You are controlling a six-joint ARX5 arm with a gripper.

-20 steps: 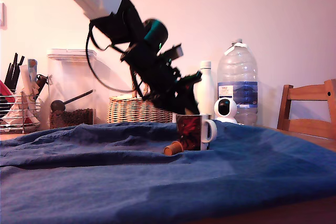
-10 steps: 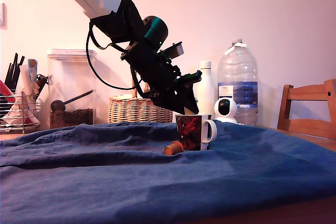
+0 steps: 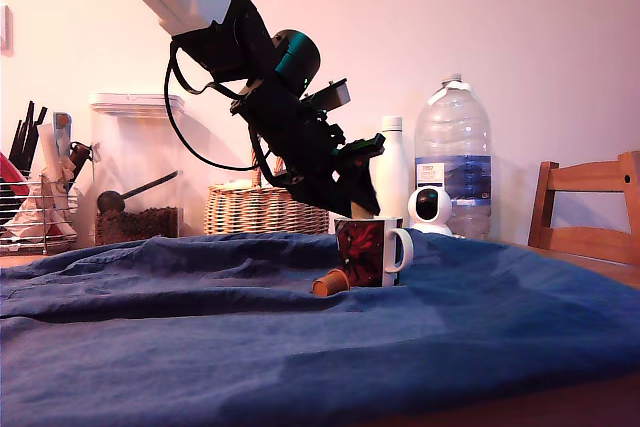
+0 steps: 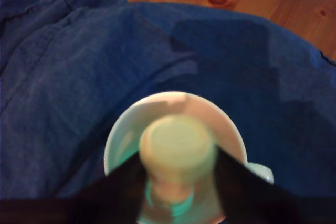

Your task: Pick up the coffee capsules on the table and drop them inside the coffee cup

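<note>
The cream-beige capsule (image 4: 177, 148) is held in the gripper (image 4: 178, 182) directly above the coffee cup (image 4: 118, 135), low in frame; release straight down is judged sufficient.

A home kitchen or dining corner, probably: a knife block (image 3: 27, 127) and utensil rack (image 3: 40, 212) at nine o'clock, a wicker basket (image 3: 262, 209) behind, a water bottle (image 3: 453, 157), and a wooden chair (image 3: 588, 209) at three o'clock.

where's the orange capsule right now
In the exterior view, the orange capsule lies on its side on the blue cloth, against the mug's base on the view's left.
</note>
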